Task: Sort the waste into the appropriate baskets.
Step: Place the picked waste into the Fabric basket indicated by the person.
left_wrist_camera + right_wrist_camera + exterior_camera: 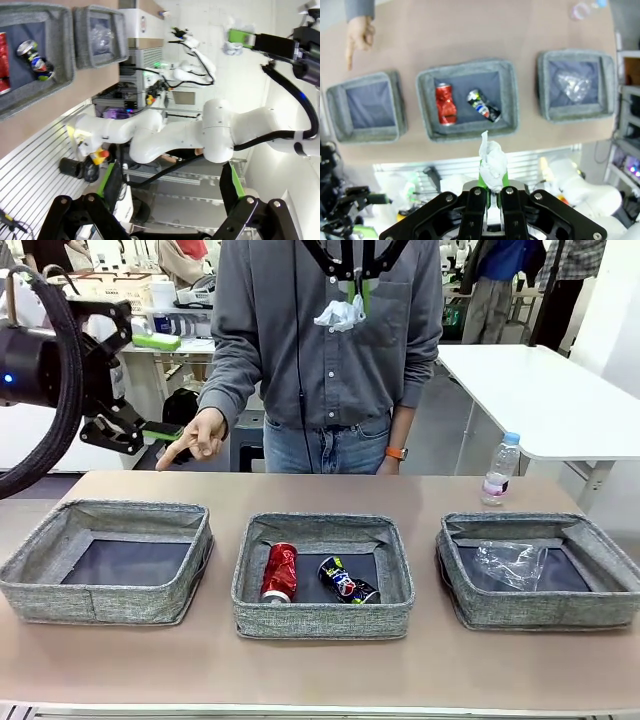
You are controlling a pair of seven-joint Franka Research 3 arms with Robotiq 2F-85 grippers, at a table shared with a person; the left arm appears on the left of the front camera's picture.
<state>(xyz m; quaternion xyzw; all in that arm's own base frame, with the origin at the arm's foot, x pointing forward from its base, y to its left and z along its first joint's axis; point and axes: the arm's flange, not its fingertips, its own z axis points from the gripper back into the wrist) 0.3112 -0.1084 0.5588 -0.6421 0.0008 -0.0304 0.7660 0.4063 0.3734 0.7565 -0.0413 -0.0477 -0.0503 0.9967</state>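
High over the table, my right gripper [346, 280] [490, 187] is shut on the white paper wad [340, 313] [491, 161]. Three grey baskets stand in a row. The left basket [105, 597] [337, 107] holds nothing. A red can [280, 572] [445, 103] and a dark can [347, 580] [483, 106] lie in the middle basket [320, 622] [425, 107]. A clear plastic bag [510, 562] [574, 84] lies in the right basket [540, 612] [542, 85]. The water bottle [500, 468] stands upright behind the right basket. My left gripper [150, 435] [170, 200] hangs open at the far left, holding nothing.
A person stands at the far side, one hand [195, 438] [357, 34] pointing down at the table behind the left basket. A white table [540, 390] stands behind at the right. The tabletop in front of the baskets is bare.
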